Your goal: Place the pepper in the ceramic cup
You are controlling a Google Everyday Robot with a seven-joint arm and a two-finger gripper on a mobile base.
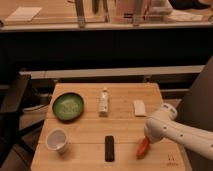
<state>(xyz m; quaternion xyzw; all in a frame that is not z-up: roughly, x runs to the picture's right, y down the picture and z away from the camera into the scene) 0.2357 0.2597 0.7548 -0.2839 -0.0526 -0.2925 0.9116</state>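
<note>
Wooden table [125, 127], seen from above and in front. The arm [177, 134], in a white casing, reaches in from the right over the table's front right part. The gripper [145, 138] sits at its low end, just above the table top and largely covered by the casing. Its jaws are pressed together, pinching the upper end of the pepper [142, 148]. The pepper is red-orange and slender, and hangs tilted from the gripper with its pointed tip down and to the left, at or just above the wood; contact cannot be told. The cup [56, 141], white and upright with its mouth up, stands at the front left corner, well apart from the pepper. A black bar [109, 148] lies flat between cup and pepper, long side running front to back, nearer the pepper but not touching it. Behind the cup, a green bowl [68, 106]. At mid-table, toward the back, a small white bottle [103, 101] lies on its side. To its right is a small white block [139, 107], just behind the arm's end.
</note>
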